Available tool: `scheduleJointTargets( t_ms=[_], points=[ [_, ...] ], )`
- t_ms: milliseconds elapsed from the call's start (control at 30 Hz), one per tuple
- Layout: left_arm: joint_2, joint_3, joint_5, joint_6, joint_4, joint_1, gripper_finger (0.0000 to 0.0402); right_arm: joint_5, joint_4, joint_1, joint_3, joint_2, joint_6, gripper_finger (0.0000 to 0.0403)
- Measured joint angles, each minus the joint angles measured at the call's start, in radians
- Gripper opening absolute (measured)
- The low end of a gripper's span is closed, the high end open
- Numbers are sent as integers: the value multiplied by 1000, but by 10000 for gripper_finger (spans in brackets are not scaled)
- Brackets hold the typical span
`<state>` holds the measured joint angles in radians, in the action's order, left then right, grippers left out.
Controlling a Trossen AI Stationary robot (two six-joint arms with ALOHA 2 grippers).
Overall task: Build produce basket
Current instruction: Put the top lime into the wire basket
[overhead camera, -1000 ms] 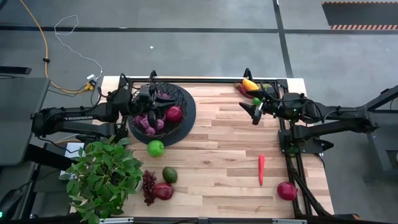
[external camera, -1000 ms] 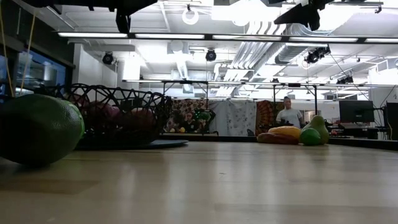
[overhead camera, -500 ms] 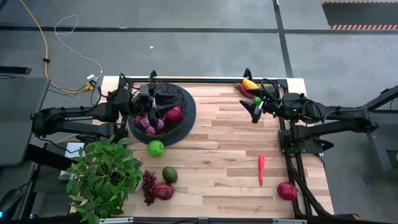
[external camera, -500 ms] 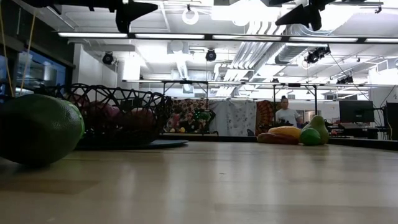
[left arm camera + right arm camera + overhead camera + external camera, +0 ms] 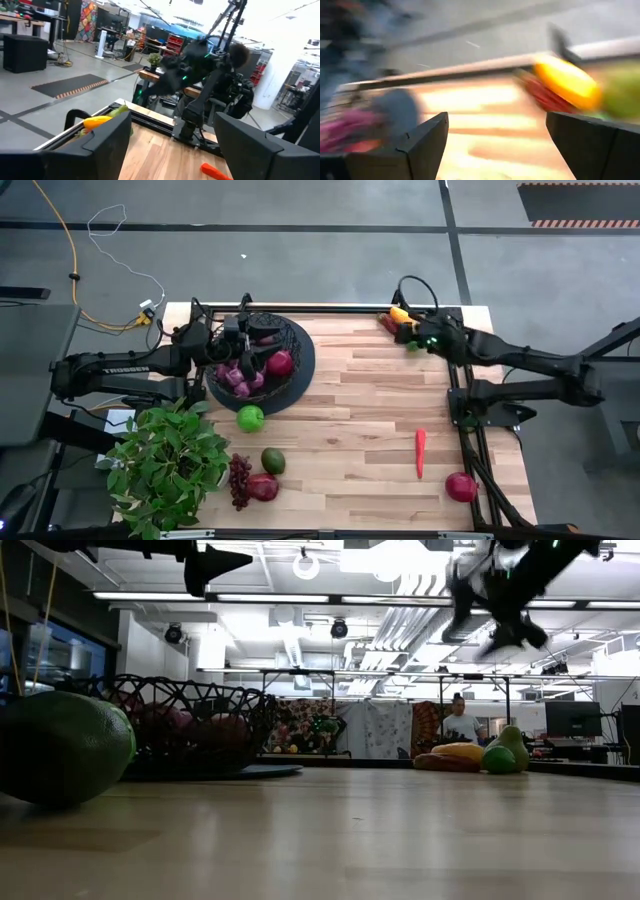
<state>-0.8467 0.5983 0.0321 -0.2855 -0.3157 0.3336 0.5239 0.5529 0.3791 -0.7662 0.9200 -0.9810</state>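
Wooden plank table (image 5: 350,430) carrying a round wire-mesh basket (image 5: 296,350).
Purple onions (image 5: 238,378) and pomegranate (image 5: 279,363) lying inside it; left gripper (image 5: 246,352) hovering above, jaws parted, empty; right gripper (image 5: 408,332) wide.

Open board at centre, clutter at the edges

The middle of the table (image 5: 370,415) is left bare; the near-left corner is blocked by the potted plant (image 5: 165,465).

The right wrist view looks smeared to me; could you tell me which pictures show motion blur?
Right wrist view: heavily streaked, the yellow pepper just a smear. Low view: the right tool is blurred overhead, the table sharp. High view: crisp. Left wrist view: only the distant right arm blurs.
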Motion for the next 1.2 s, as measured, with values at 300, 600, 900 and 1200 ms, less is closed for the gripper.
scheduleJointTargets(
  t_ms=[300, 600, 900, 1200],
  points=[
    [0, 0, 6, 0, 0, 0, 271, -62, 205, 252, 1, 213, -211, 317],
    [0, 0, 6, 0, 2, 0, 271, -140, 138, 365, 3, 422, -240, 317],
    [0, 0, 6, 0, 4, 0, 271, -160, 138, 369, 3, 525, -283, 317],
    [0, 0, 6, -2, 5, 0, 271, -184, 101, 369, 3, 601, -356, 316]
  ],
)
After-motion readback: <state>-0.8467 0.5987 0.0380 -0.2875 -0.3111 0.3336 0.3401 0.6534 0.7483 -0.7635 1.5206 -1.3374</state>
